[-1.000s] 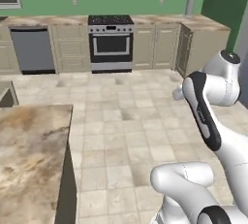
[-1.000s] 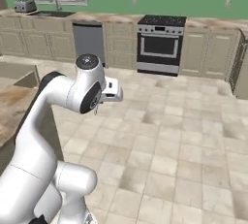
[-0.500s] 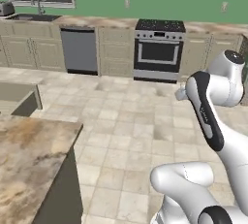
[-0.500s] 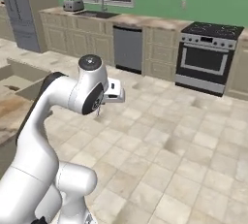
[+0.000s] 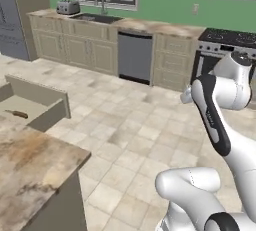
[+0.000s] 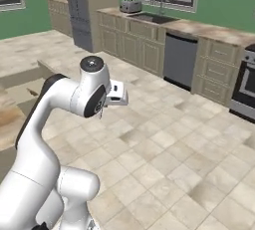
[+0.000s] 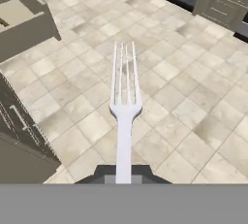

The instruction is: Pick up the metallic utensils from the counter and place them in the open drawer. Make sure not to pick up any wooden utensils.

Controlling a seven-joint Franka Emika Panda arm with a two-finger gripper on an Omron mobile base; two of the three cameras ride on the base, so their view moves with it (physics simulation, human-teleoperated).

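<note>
At far left of the left base view, the open drawer (image 5: 44, 109) juts out from the island beside the marbled counter (image 5: 30, 165), and a small dark-handled utensil (image 5: 19, 114), likely the knife, already lies on its floor, long axis roughly along the drawer's length. Moving right across the tiled floor, the gripper (image 6: 118, 94) hangs out over open floor, well apart from the drawer, at the end of the bent arm. Its jaws are pinched nearly together on the handle end of a pale silvery fork (image 7: 124, 103). From the hand view the fork runs straight out along the gripper's line, tines leading and pointing away from the hand, handle back between the fingers; the drawer sits up and to the left of the tines. I judge the fork light, rigid and smooth, so it could pivot or slip in a thin two-finger pinch taken so far back on the handle; a hold nearer the neck would be steadier, and slow swings suit it.
</note>
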